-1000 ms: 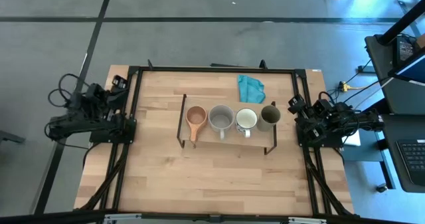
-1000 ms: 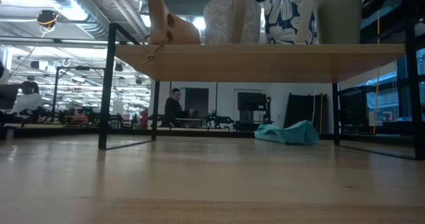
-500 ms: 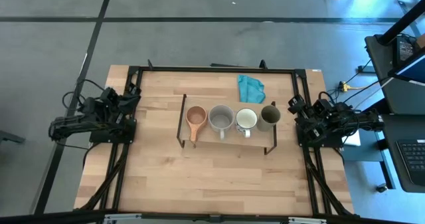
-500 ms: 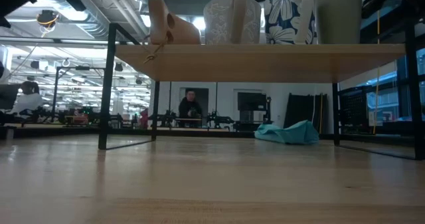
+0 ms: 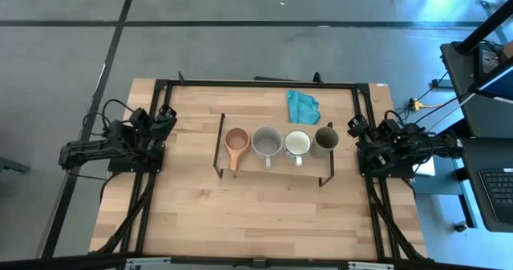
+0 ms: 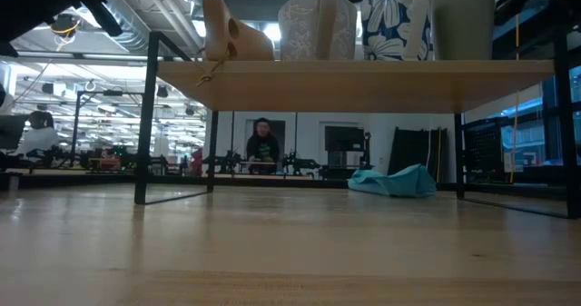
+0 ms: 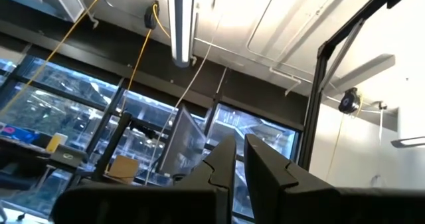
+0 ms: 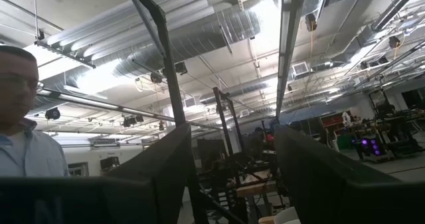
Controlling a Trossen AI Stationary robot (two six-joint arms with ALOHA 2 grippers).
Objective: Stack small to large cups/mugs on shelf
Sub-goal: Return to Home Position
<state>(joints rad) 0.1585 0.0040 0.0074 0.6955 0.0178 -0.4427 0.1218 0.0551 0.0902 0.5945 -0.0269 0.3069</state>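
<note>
Your left gripper [image 5: 164,114] sits well to the left of the shelf [image 5: 258,165], over the table's [image 5: 240,214] left edge. In its wrist view the two fingers [image 7: 223,163] stand almost together, only a thin slit between them, clenched on nothing and aimed up at the ceiling.

On the shelf board you have four cups in one row. At the shelf's left end is the brown wooden cup [image 5: 236,141], its long handle pointing toward the front edge of the board. Just right of it stands the grey mug [image 5: 267,143], then the white mug [image 5: 297,144], which in the low view shows a blue flower pattern on its side. The olive-green cup [image 5: 326,141] closes the row at the shelf's right end. All four stand upright, close beside one another.

The teal cloth [image 5: 302,105] lies on the table behind the shelf, toward its right half.

Your right gripper [image 5: 354,128] waits just off the shelf's right end at the table's edge. Its fingers [image 8: 170,165] are about half open, released and empty.

In the low view a person [image 6: 263,143] shows far behind the shelf, in the room.
</note>
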